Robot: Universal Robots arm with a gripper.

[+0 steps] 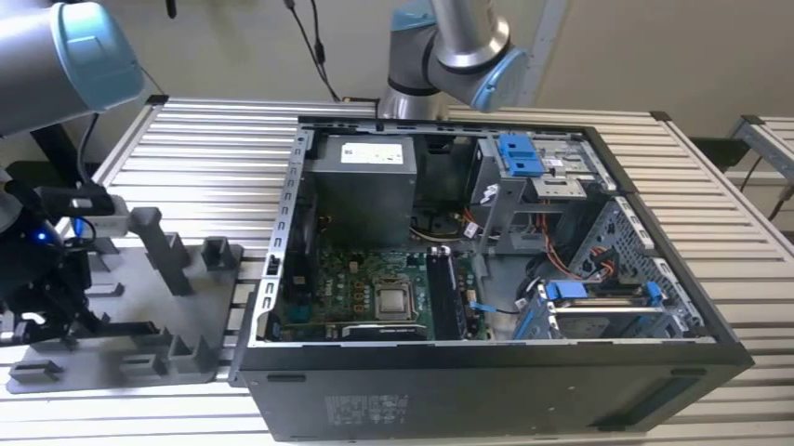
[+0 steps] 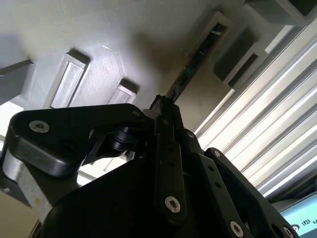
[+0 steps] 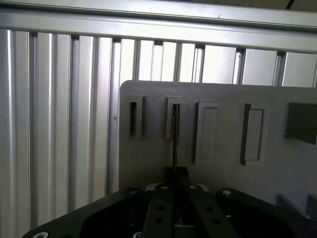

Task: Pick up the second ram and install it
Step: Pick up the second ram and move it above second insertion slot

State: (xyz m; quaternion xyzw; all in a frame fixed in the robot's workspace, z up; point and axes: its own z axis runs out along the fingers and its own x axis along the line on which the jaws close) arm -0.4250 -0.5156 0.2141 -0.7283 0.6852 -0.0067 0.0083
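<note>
— One ram [image 3: 175, 134]: is the gripper [image 3: 176, 172] holding it?
— Yes. In both wrist views the jaws are pinching it tight, while its far end is sitting in a holder [image 3: 148, 158] slot.
— Where?
— In the exterior view, at nine o'clock from the case [image 1: 496, 409].
— Step?
— Pick-up, I'm judging; install isn't done yet. Lifting is calling for a straight pull along the slot.

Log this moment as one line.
gripper | jaws closed on second ram | ram end in holder plate slot | not lifted out
</note>
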